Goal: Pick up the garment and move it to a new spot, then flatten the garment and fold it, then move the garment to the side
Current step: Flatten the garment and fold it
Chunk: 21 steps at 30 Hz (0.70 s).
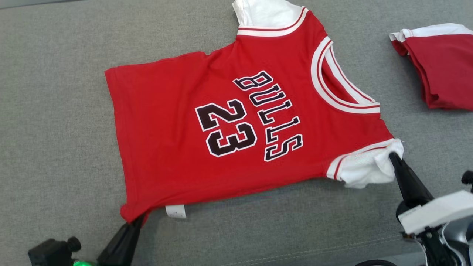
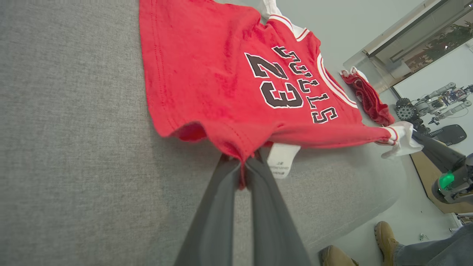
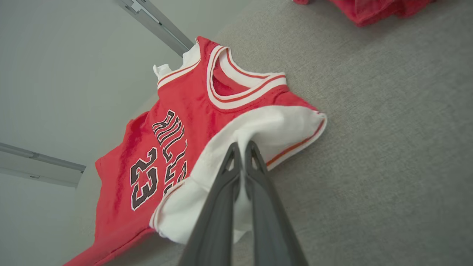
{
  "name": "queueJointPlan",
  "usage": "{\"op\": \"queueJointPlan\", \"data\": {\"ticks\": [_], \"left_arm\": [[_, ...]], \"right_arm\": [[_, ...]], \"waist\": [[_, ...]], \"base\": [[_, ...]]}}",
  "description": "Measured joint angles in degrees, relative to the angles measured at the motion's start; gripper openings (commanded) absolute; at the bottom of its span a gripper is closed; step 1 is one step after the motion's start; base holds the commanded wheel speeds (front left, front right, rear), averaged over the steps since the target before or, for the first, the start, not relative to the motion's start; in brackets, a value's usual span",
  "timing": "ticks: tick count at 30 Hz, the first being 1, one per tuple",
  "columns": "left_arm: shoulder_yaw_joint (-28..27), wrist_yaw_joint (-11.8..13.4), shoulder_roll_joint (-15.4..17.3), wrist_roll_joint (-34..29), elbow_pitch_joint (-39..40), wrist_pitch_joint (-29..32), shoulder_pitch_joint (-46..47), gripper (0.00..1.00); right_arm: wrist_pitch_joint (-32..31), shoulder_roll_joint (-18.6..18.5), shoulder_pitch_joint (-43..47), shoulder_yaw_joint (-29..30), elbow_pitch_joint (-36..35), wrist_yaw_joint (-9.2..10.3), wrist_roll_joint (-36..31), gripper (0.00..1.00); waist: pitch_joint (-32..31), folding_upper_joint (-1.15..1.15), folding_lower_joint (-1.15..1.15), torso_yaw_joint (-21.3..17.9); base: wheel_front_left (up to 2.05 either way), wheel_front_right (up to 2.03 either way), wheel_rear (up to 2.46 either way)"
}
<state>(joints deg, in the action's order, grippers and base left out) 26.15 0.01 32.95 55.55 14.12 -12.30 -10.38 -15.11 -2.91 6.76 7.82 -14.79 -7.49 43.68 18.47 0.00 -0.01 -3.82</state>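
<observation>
A short-sleeved red fabric jersey with white trim and black "BULLS 23" lettering lies spread front-up on a grey woven fabric surface, its hem toward the robot's left and its white-banded collar toward the right. The left gripper has its two dark fingers pressed together on the jersey's near hem corner, with red cloth pinched between the tips and lifted slightly off the surface. A small white care label pokes out from under the hem just beside that grip. The right gripper is clamped on the near white mesh sleeve, with white cloth bunched between its closed fingers. The near edge of the jersey runs fairly taut between the two grips. The far white sleeve rests crumpled at the top edge of the head view. A second red-and-white folded garment sits well apart, to the right. In the left wrist view, a person's tan boots stand on the floor beyond the surface's edge.
</observation>
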Motion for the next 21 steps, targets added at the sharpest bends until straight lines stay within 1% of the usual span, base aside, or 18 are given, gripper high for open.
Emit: {"op": "queueJointPlan", "data": {"ticks": [2, 5, 8, 12, 16, 21], "left_arm": [[-0.54, -0.21, 0.87, 0.92, -0.01, 1.71, 2.32, 0.00], [-1.69, -0.54, 1.02, 2.68, -0.36, 4.25, 6.95, 0.00], [-2.52, -0.49, 1.36, 4.00, -2.41, 6.75, 10.88, 0.00], [-1.99, -0.42, 1.20, 5.80, -5.70, 10.98, 15.69, 0.00], [-0.53, -0.59, -0.01, 6.61, -10.23, 14.51, 20.40, 0.00], [1.89, -1.85, -1.74, 6.36, -15.29, 17.40, 25.37, 0.00]], "right_arm": [[-1.74, 0.05, -4.55, 0.10, 2.15, -0.01, 0.11, 0.00], [-4.34, 0.05, -12.03, 1.00, 6.81, 0.00, 0.01, 0.00], [-6.64, 0.07, -19.47, 1.70, 11.87, -0.01, -2.46, 0.00], [-9.04, 0.03, -27.81, 1.67, 18.79, -0.01, -5.58, 0.00], [-11.10, 0.08, -33.18, -0.38, 24.49, 0.00, -8.68, 0.00], [-11.83, 0.11, -36.74, -2.05, 28.54, 0.00, -11.95, 0.00]], "waist": [[0.87, 0.00, 0.00, 0.17], [2.33, 0.00, 0.00, 0.53], [3.70, 0.00, 0.00, 1.03], [5.05, 0.00, 0.00, 1.84], [5.63, 0.00, 0.00, 2.99], [5.56, 0.00, 0.00, 4.27]], "base": [[0.00, 0.00, 0.00], [0.00, 0.00, 0.00], [0.00, 0.00, 0.00], [0.00, 0.00, 0.00], [0.00, 0.00, 0.00], [0.00, 0.00, 0.00]]}}
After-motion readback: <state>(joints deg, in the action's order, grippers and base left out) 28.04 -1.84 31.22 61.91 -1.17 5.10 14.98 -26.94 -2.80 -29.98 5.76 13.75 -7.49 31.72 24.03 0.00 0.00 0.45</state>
